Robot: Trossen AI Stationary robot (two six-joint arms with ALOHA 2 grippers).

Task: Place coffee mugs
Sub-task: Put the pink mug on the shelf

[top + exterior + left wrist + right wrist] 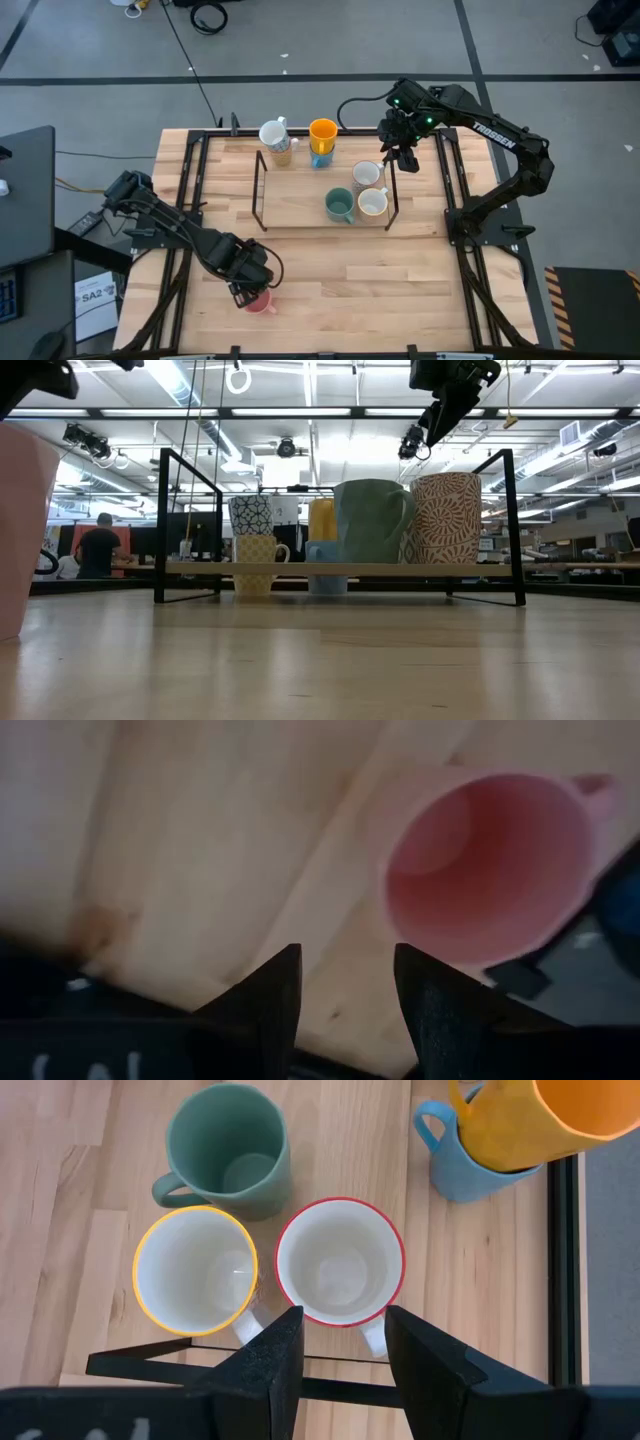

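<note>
A pink mug [261, 303] stands upright on the table near its front edge; it also shows in the left wrist view [490, 860] and in the low view [20, 530]. My left gripper [345, 985] is open just beside it, at its left [240, 288], and empty. On a black-framed wooden rack [300, 205] stand a green mug [225, 1145], a yellow-rimmed white mug [195, 1270] and a red-rimmed white mug [340, 1260]. An orange mug [590, 1105] sits in a blue one [470, 1170], and two patterned cream mugs [275, 138] are stacked. My right gripper [340, 1345] hangs open above the rack's right end [402, 160].
The rack's black bars [512, 525] rise at both ends and stand around the mugs. Bare table [400, 280] lies between the rack and the near edge. A person [98, 550] stands far off in the room behind the table.
</note>
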